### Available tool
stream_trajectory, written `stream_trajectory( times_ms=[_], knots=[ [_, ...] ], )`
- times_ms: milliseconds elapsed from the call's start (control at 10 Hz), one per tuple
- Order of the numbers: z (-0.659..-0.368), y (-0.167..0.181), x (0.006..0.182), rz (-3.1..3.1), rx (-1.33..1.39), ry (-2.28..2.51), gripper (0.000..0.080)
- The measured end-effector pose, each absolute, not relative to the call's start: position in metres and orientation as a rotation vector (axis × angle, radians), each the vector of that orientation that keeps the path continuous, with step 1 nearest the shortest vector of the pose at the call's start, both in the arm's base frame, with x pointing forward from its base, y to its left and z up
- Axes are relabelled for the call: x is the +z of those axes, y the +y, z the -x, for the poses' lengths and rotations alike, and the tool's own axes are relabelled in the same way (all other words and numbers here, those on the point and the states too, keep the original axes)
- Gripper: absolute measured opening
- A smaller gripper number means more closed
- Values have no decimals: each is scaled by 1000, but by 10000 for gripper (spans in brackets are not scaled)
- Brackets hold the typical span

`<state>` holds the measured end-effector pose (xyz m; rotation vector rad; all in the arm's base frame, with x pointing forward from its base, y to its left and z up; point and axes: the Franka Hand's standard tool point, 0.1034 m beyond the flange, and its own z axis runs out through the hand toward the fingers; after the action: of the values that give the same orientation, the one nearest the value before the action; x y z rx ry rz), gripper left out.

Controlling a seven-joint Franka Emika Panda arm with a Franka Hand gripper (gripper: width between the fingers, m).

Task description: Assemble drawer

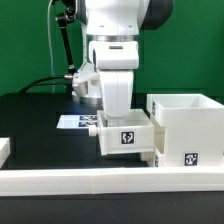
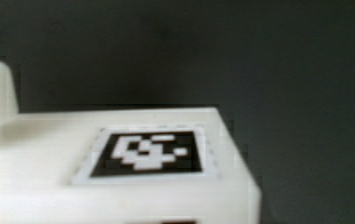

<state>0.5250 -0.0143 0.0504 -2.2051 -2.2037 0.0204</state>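
A small white drawer box [image 1: 125,140] with a black marker tag on its front is held up off the black table. It touches the larger open white drawer housing [image 1: 190,125] on the exterior view's right. My gripper [image 1: 118,118] comes straight down onto the small box's top edge and appears shut on its wall; the fingertips are hidden. In the wrist view the box's tagged face [image 2: 151,152] fills the near field, and no fingers show.
A long white rail [image 1: 110,181] runs along the table's front edge. The marker board [image 1: 78,121] lies behind the small box. A white piece [image 1: 4,148] sits at the exterior view's left edge. Cables hang behind the arm.
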Motion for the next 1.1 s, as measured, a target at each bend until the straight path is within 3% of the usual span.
stream_trajectory(
  times_ms=[1100],
  knots=[
    [-542,-9,55,2206,10,-2209,42]
  ],
)
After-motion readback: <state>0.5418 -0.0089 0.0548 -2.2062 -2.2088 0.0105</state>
